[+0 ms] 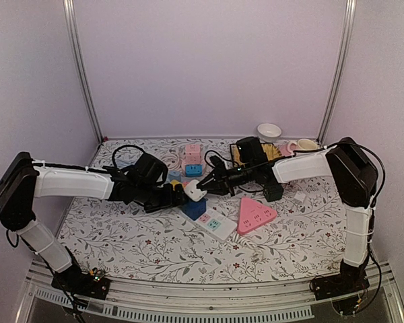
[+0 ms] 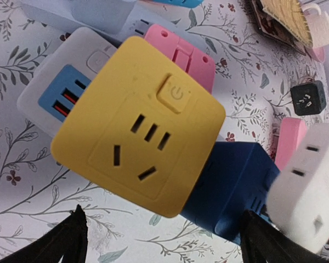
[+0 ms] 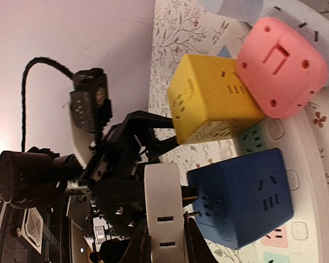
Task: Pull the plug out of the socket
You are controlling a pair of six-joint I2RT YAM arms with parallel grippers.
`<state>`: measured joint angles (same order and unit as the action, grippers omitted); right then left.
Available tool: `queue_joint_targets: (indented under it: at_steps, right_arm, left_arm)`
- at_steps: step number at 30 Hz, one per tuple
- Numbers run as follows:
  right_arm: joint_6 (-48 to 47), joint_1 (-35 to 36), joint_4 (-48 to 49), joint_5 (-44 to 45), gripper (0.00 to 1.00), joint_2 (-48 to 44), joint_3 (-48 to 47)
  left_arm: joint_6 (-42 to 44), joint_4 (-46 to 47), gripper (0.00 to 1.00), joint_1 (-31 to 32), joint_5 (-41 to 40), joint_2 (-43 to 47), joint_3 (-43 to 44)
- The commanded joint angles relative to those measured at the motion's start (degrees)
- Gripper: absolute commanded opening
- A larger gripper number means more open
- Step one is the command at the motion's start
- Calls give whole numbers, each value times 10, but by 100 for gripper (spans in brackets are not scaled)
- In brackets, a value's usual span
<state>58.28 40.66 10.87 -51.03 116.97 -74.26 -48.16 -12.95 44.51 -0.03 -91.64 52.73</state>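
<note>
A white plug is clamped between my right gripper's fingers. Its metal prongs are bared across a small gap to the side face of a blue cube socket; I cannot tell whether the tips are still in the slots. In the top view the right gripper holds the plug just above the blue cube. My left gripper is open, jaws wide apart. Its right finger rests by the blue cube's edge, with a yellow cube socket in front. In the top view the left gripper sits left of the plug.
A pink cube socket leans on the yellow one. A white power strip and a pink triangular strip lie right of the blue cube. More sockets, a black adapter, a bowl and mugs stand behind.
</note>
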Motion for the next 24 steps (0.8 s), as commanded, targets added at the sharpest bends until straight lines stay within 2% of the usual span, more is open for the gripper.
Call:
queue_joint_targets:
  at_steps: [1,10,14,20,24]
  right_arm:
    - [37,3,97,-76,3,-25,-15]
    - [7,-20,66,-41,3,-43,-1]
    - [-64,-44,-14,11,3,-64,3]
    - [-188,-65,-171,137,3,-77,-22]
    - [-234,-71,-213,201,3,-76,-24]
  left_arm:
    - [3,-30,96,10,-13,-19,-20]
    - [20,-40,96,11,-21,-18,-5]
    - [41,-54,96,11,-24,-13,25]
    - [65,-76,97,10,-28,-8,89]
    - [74,-86,97,9,-35,-4,120]
